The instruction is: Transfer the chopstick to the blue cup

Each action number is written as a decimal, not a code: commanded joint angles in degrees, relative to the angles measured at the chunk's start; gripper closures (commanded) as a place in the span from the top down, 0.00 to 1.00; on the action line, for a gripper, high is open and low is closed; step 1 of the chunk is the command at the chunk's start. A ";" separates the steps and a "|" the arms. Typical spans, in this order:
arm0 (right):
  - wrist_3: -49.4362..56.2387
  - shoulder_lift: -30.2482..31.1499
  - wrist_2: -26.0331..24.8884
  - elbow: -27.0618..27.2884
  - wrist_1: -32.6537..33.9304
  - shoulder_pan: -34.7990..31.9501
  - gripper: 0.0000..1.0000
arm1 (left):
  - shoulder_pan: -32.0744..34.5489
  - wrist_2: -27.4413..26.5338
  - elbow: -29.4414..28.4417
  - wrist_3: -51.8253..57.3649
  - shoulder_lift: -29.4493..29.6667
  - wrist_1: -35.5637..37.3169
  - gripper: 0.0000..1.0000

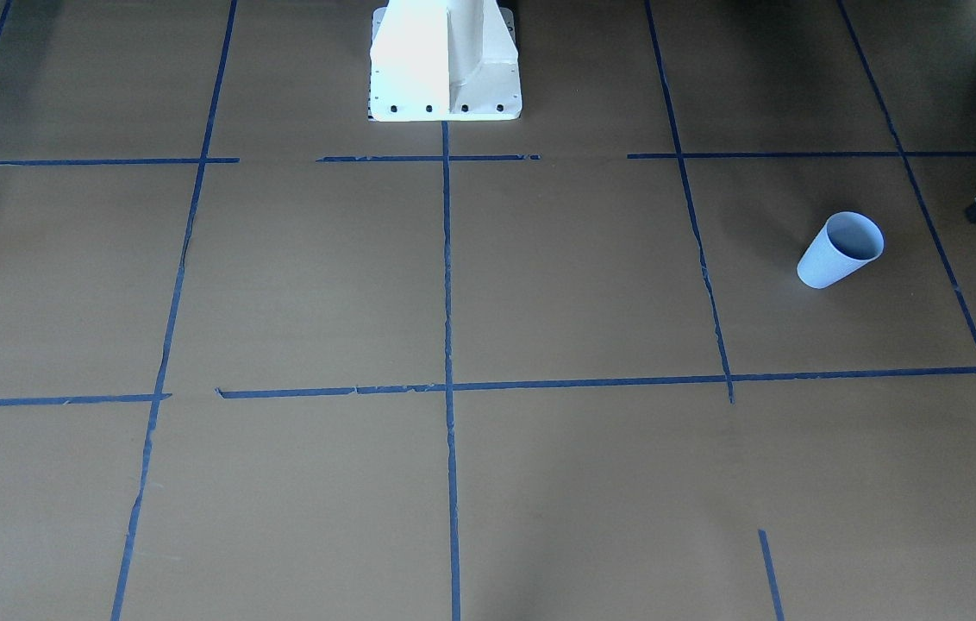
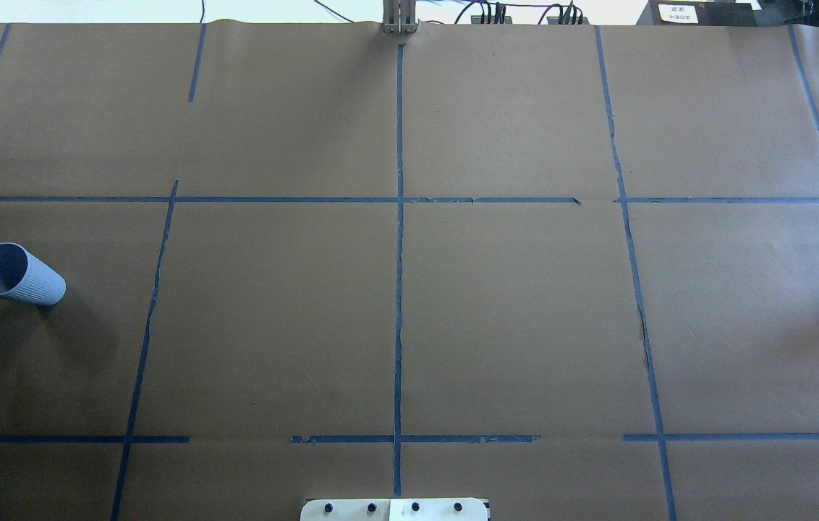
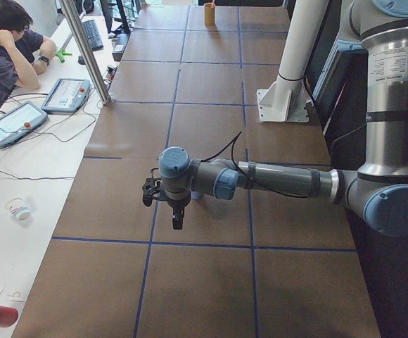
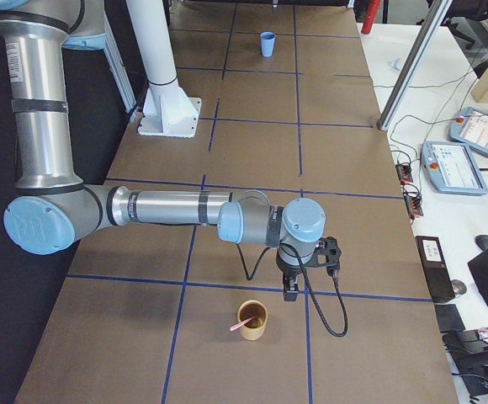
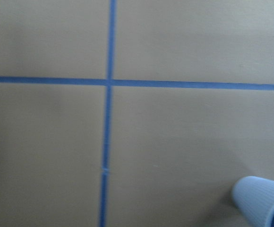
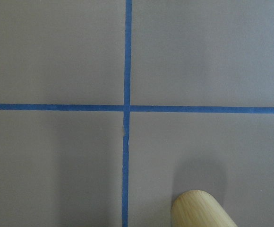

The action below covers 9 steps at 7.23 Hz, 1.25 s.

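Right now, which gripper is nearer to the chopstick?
Right. The right gripper hangs just beside the tan cup that holds the chopstick; the left gripper is far off at the opposite end, by the blue cup.

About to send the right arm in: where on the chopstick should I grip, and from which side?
Probably the short end of the chopstick that pokes over the rim of the tan cup, taken from above: the rest sits inside the cup, whose wall blocks a low side approach.
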<state>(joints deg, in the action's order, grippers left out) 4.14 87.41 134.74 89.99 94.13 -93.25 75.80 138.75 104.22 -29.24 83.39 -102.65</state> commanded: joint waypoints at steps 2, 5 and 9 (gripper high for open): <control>-0.01 0.04 0.00 0.18 0.00 0.00 1.00 | -8.91 -0.58 1.08 -12.57 -0.68 -5.52 1.00; -0.01 0.04 0.00 0.18 0.00 0.00 1.00 | -12.61 -5.07 -1.55 -15.59 -0.25 -9.04 1.00; -0.01 0.04 0.00 0.18 0.00 0.00 1.00 | -13.40 -5.07 -4.55 -15.59 0.64 -11.26 0.97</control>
<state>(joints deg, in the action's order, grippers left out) 4.13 87.45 134.74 90.18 94.13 -93.25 62.55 133.69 99.98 -44.82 83.86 -113.78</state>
